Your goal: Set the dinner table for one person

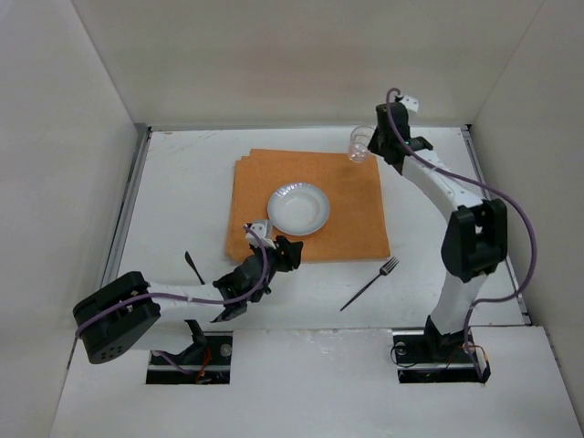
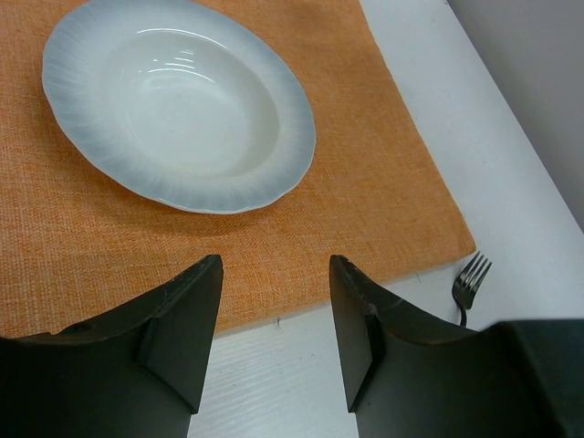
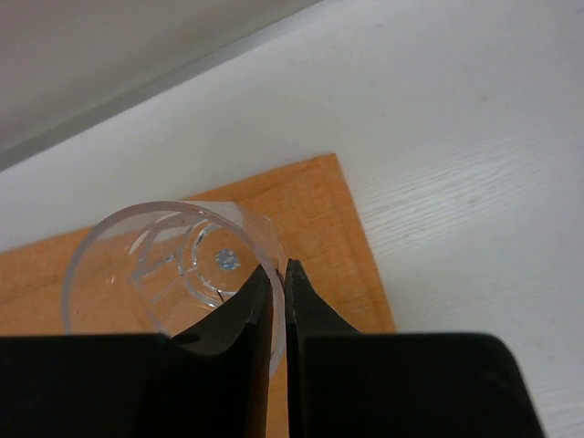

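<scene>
The right fingers (image 3: pixel 245 321) pinch the glass (image 3: pixel 169 263) wall, one inside, one out, at the mat's (image 1: pixel 351 212) far right corner, likely its drink spot, while the left fingers (image 2: pixel 182 319) gape empty before the plate (image 1: pixel 298 208); the fork (image 1: pixel 370 283) lies off-mat on the tabletop (image 1: pixel 182 182).

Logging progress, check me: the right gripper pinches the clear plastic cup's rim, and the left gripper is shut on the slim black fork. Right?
No: the left wrist view shows the left gripper open and empty, the slim black fork lying on the white tabletop. The right gripper does pinch the rim of the clear plastic cup.
</scene>
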Available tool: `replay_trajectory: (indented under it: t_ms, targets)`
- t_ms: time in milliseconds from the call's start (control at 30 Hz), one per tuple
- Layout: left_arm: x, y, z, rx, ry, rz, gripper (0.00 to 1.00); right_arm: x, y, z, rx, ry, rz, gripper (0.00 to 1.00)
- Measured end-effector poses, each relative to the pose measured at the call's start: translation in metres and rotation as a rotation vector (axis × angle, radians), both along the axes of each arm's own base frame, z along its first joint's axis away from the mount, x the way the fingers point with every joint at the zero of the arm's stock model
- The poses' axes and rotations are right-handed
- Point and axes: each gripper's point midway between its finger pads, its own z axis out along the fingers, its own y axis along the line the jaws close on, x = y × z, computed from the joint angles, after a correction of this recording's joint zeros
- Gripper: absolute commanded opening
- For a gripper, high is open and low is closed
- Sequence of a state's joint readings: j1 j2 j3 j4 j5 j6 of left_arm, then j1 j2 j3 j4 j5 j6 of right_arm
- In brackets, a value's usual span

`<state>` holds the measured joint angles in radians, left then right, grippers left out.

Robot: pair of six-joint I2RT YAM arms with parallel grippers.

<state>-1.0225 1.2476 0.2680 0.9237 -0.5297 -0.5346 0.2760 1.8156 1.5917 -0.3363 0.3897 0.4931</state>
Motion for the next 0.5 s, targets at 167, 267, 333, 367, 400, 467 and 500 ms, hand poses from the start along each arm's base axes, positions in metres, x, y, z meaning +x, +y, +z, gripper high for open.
replay_trajectory:
  t_ms: [167,267,333,367,400,467,500]
  targets:
    - [0.001,0.001,0.0,-0.014,0.009,0.004,0.48,0.011,0.027,-0.058,-0.051,0.148,0.072,0.09]
    - [0.002,0.002,-0.001,-0.021,0.015,0.004,0.48,0.008,0.031,-0.08,-0.074,0.211,0.089,0.09]
    - [0.001,0.002,-0.003,-0.024,0.022,0.003,0.48,0.005,0.031,-0.087,-0.086,0.237,0.096,0.09]
    - [0.002,0.003,-0.004,-0.025,0.025,0.004,0.48,0.004,0.031,-0.089,-0.09,0.245,0.097,0.09]
    - [0.002,0.003,-0.004,-0.028,0.028,0.004,0.48,0.003,0.031,-0.09,-0.091,0.249,0.098,0.09]
    - [0.002,0.003,-0.004,-0.034,0.031,0.006,0.49,0.004,0.031,-0.091,-0.093,0.253,0.097,0.09]
    - [0.002,0.003,-0.005,-0.036,0.033,0.005,0.49,0.005,0.031,-0.092,-0.093,0.253,0.097,0.09]
